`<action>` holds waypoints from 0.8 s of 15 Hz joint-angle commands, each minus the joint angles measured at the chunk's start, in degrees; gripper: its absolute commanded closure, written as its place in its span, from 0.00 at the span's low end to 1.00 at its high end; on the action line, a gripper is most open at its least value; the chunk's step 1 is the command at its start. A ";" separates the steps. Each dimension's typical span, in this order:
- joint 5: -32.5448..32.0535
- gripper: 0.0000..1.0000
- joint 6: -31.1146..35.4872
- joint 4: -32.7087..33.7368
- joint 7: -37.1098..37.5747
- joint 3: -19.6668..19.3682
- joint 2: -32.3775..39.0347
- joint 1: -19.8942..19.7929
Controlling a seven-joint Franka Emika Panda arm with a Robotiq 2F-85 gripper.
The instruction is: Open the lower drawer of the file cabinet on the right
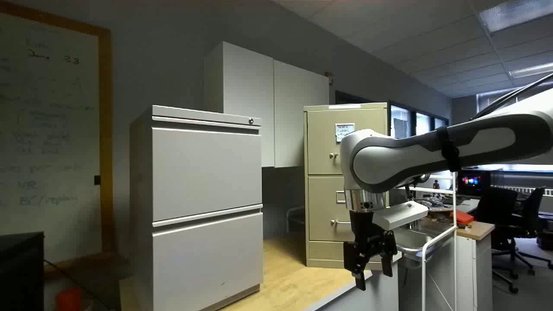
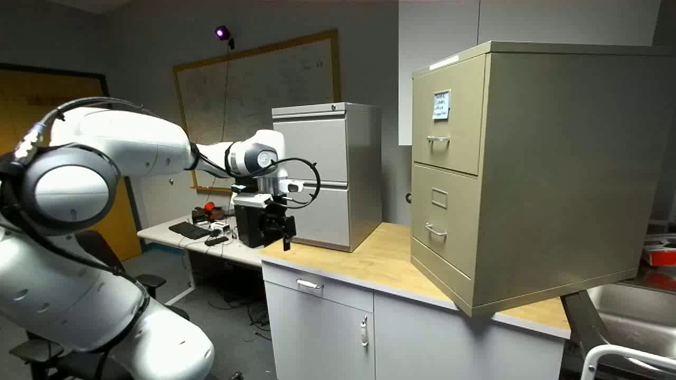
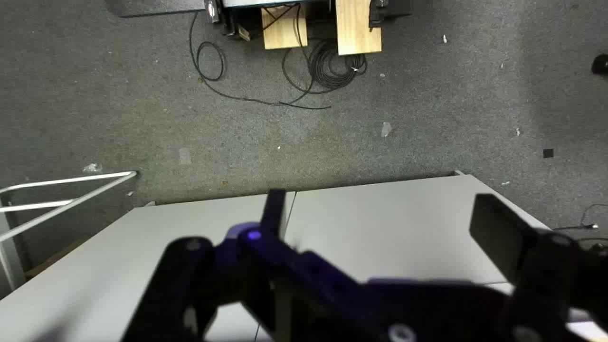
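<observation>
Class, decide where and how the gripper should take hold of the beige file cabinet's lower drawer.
Best at the middle of the bar handle on the lower drawer, coming from the front with one jaw above and one below: the bar runs crosswise and stands out from the closed drawer. The gripper, open and pointing down, would probably have to turn toward it first.

The file cabinet [image 2: 544, 174] and its lower drawer [image 2: 455, 217] are tan, the other filing cabinet [image 1: 203, 181] is light grey, the fingers [image 1: 360, 281] are black, and the surface [image 2: 388, 259] is yellowy with a wood pattern.
</observation>
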 commanded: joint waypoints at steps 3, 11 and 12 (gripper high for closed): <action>-0.17 0.00 -0.09 0.15 0.15 -0.34 0.06 0.41; -1.06 0.00 -0.09 0.41 0.55 0.05 0.51 0.25; -1.65 0.00 0.37 0.65 0.45 0.15 0.89 0.17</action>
